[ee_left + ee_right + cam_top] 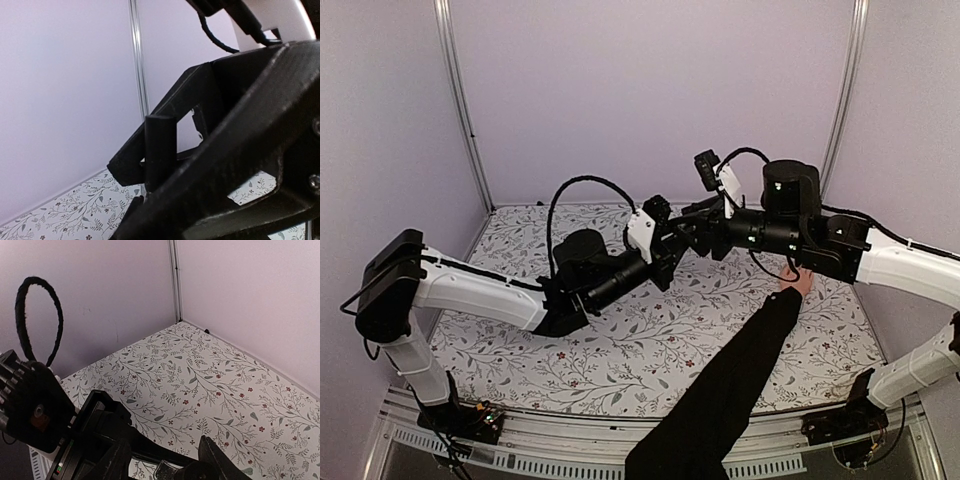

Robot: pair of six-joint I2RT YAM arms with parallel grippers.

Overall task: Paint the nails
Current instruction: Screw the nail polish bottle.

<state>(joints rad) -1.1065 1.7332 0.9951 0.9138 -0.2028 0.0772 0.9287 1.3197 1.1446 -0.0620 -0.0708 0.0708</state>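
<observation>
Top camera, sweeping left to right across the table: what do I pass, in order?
Left arm's upper joint → left gripper → right gripper → bare hand → right arm's white link. The black sleeve spans the middle, so it is left out.

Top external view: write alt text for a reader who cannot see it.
Two robot arms reach toward each other, left gripper and right gripper close together above a floral table. A bare hand in a long black sleeve reaches in beneath the right arm.
</observation>
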